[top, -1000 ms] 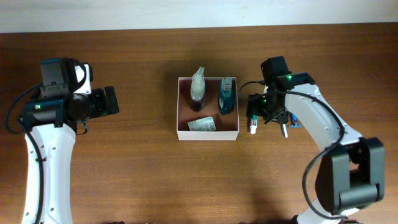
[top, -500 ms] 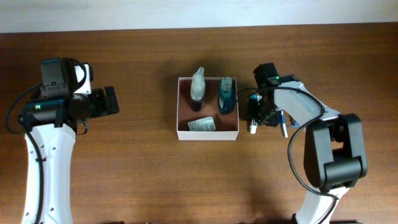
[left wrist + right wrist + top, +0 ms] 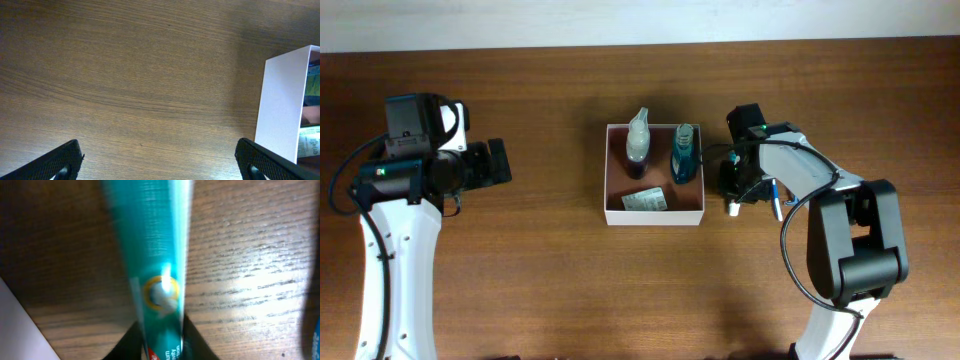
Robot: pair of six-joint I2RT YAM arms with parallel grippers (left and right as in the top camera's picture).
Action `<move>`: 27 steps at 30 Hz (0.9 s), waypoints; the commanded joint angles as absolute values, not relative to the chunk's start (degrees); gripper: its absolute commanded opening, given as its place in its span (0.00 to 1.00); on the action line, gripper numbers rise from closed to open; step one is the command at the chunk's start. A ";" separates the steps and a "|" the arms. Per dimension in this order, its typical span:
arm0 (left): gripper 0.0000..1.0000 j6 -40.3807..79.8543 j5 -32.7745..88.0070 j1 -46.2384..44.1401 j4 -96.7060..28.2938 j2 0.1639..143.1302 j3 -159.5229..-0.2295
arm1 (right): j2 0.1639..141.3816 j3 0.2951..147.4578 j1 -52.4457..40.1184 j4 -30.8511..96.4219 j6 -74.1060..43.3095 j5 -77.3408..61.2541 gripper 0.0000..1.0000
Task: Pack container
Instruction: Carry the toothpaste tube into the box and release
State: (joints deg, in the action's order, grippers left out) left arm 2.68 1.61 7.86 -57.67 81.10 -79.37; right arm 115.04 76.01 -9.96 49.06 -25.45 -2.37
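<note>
Right now the right gripper (image 3: 160,346) pinches a teal tube (image 3: 156,255) between its fingers.
Just left of it sits the container (image 3: 654,217), holding two bottles (image 3: 638,142) and a packet (image 3: 645,200); the left gripper (image 3: 160,162) is spread wide, well apart.

The table (image 3: 125,75) was dark, matt wood with fine grain. The container (image 3: 280,100) had white walls, smooth and matt. The teal tube (image 3: 155,255) was glossy plastic.

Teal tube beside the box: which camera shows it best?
Right wrist: the teal tube fills the frame, close up though blurred. Overhead shows only its white tip and a bit of teal poking from the right gripper. Left wrist misses it.
</note>
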 commanded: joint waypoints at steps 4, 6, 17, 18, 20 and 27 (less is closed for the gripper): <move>1.00 3.03 2.20 8.05 -57.56 80.34 -79.92 | 111.46 75.13 -10.11 53.25 -25.82 -1.67 0.07; 1.00 3.03 2.17 8.05 -57.56 80.34 -79.92 | 107.85 75.18 -10.13 54.72 -25.82 -1.65 0.06; 1.00 3.03 2.17 8.05 -57.56 80.34 -79.92 | 82.30 75.22 -15.68 62.19 -10.44 -12.36 0.04; 1.00 3.03 2.20 8.05 -57.56 80.34 -79.92 | 80.71 75.22 -17.58 62.08 -7.46 -12.95 0.04; 1.00 3.03 2.20 8.05 -57.56 80.34 -79.92 | 78.85 75.22 -22.06 61.52 -0.64 -12.91 0.04; 1.00 3.03 2.17 8.05 -57.56 80.34 -79.92 | 81.21 75.20 -29.93 51.44 18.22 -12.93 0.04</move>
